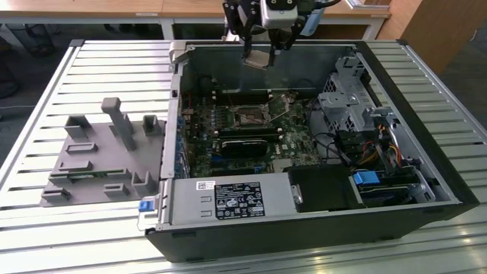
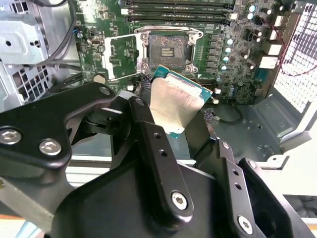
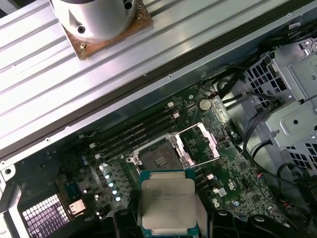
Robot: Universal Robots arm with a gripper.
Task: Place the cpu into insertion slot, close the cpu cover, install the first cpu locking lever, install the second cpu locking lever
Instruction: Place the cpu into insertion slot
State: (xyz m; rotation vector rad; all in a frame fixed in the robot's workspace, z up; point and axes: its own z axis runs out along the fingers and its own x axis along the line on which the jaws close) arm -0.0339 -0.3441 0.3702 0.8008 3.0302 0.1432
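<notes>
- Gripper: black, two-fingered, hung over the far edge of the computer case. It is closed upon the cpu, which is pinched by opposite edges between the fingers.
- Cpu: flat square chip with a dull silver top and green edging. It is held tilted in the air above the motherboard, apart from the insertion slot.
- Insertion slot: small dark square socket with a silvery rim, set near the middle of the motherboard. It is uncovered, with the contact field exposed.
- Cpu cover: thin silvery frame with a square window. It is swung open and laid back just beside the insertion slot.
- Memory slots: long and black, ranged in parallel along two opposite sides of the insertion slot.
- Computer case: black, with its side panel off. It is laid flat on the table toward the exterior view's right.
- Power supply: silvery labelled box, lodged against the near wall of the case, at the corner on the exterior view's left.
- Fixture tray: grey, with upright posts and pockets. It is set on the slatted metal table just beside the case, on the exterior view's left.
</notes>
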